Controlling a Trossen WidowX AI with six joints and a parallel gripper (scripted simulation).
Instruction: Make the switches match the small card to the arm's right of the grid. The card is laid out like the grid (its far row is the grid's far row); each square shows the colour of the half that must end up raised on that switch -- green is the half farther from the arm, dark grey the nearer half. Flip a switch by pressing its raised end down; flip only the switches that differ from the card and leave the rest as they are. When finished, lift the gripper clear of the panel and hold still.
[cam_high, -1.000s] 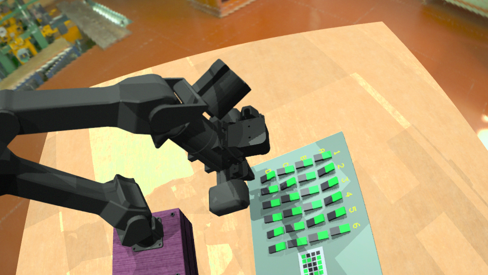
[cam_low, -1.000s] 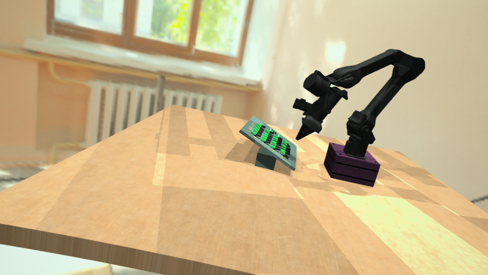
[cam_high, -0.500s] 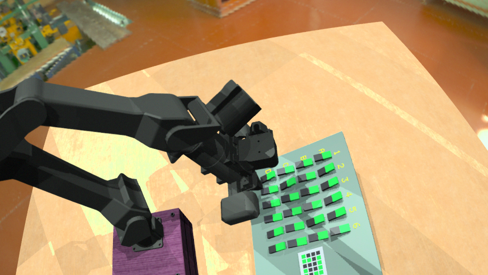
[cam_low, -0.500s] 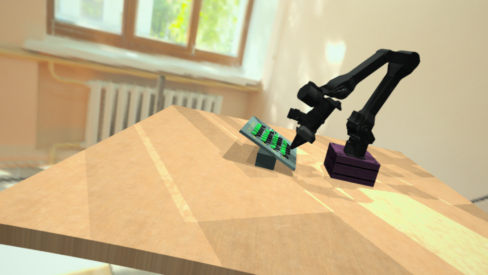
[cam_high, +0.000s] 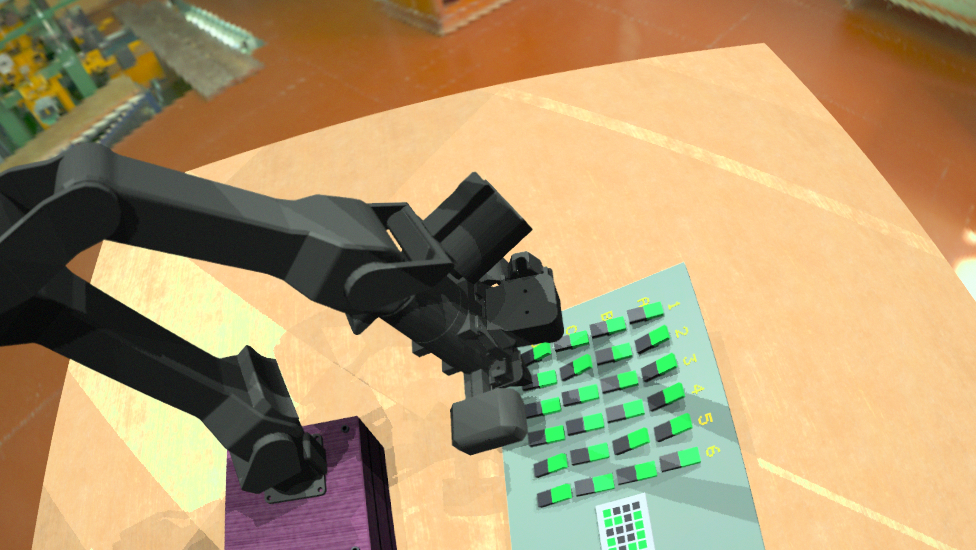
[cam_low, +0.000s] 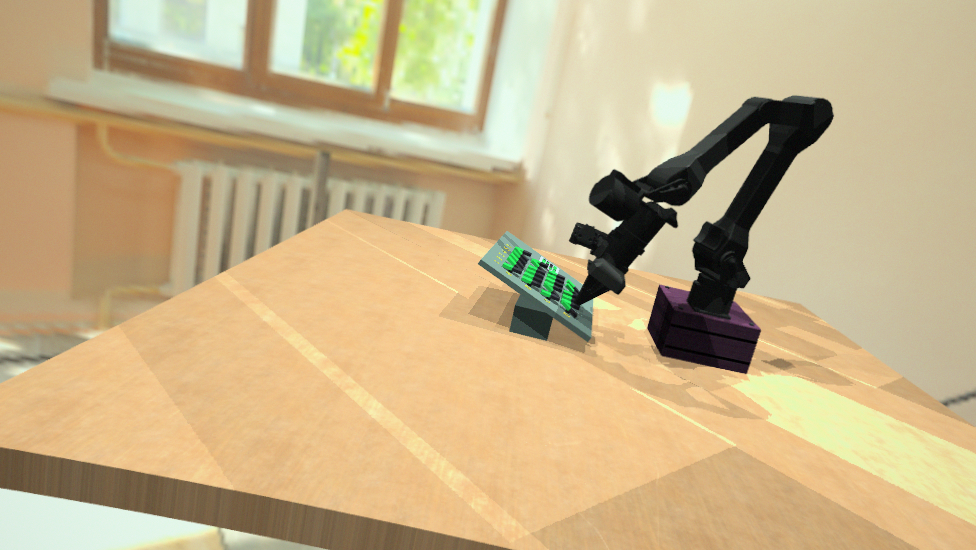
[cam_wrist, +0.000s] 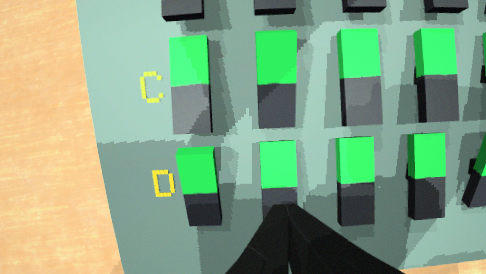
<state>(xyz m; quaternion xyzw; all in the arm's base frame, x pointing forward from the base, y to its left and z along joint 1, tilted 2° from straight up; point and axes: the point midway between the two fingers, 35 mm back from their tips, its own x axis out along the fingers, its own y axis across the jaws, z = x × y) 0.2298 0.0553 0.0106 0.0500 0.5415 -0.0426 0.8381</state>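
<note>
My gripper (cam_high: 524, 379) (cam_low: 579, 303) (cam_wrist: 283, 215) is shut and empty. In the wrist view its tips cover part of the dark near half of switch D2 (cam_wrist: 278, 165); whether they touch it I cannot tell. Switch D1 (cam_wrist: 197, 172) is just left of it and switch D3 (cam_wrist: 356, 160) just right. Switch C2 (cam_wrist: 276, 57) is in the row beyond. The tilted panel (cam_high: 710, 382) (cam_low: 493, 258) (cam_wrist: 120, 115) carries rows A to D and columns 1 to 6. The white card (cam_high: 600, 527) lies past column 6, its lower part cut off by the frame edge. Its first row shows one green and several dark squares.
The panel stands on a dark block (cam_low: 531, 319) on the wooden table (cam_high: 614, 170) (cam_low: 327, 423) (cam_wrist: 40, 150). The purple base (cam_high: 300, 526) (cam_low: 703, 334) of the arm stands on the near side of the panel. The arm and gripper body hide part of the panel's near edge in the top view.
</note>
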